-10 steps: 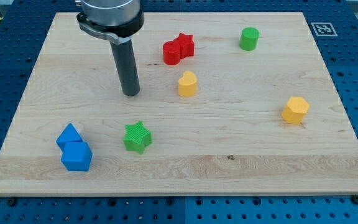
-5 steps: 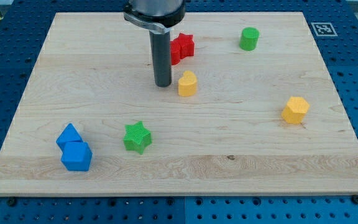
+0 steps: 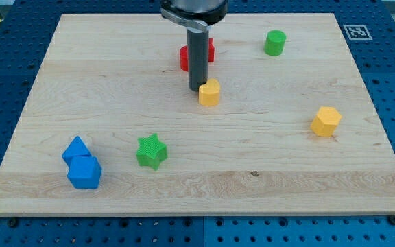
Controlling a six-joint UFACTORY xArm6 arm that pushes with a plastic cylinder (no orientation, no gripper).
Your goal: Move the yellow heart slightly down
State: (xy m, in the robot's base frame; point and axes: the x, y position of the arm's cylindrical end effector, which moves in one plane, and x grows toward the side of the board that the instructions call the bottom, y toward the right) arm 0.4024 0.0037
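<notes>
The yellow heart [image 3: 210, 92] lies on the wooden board [image 3: 286, 165], a little above and right of the middle. My tip [image 3: 198, 88] stands right at the heart's upper left edge, touching it or nearly so. The dark rod rises from there toward the view's top and hides part of the red blocks [image 3: 184, 56] behind it.
A green cylinder [image 3: 275, 42] sits at the upper right. A yellow hexagon [image 3: 326, 121] lies at the right. A green star [image 3: 151, 151] lies lower left of the middle. Two blue blocks [image 3: 81, 163] sit together at the lower left.
My tip has moved right and slightly up, from well left of the yellow heart to its upper left edge. The heart has barely shifted.
</notes>
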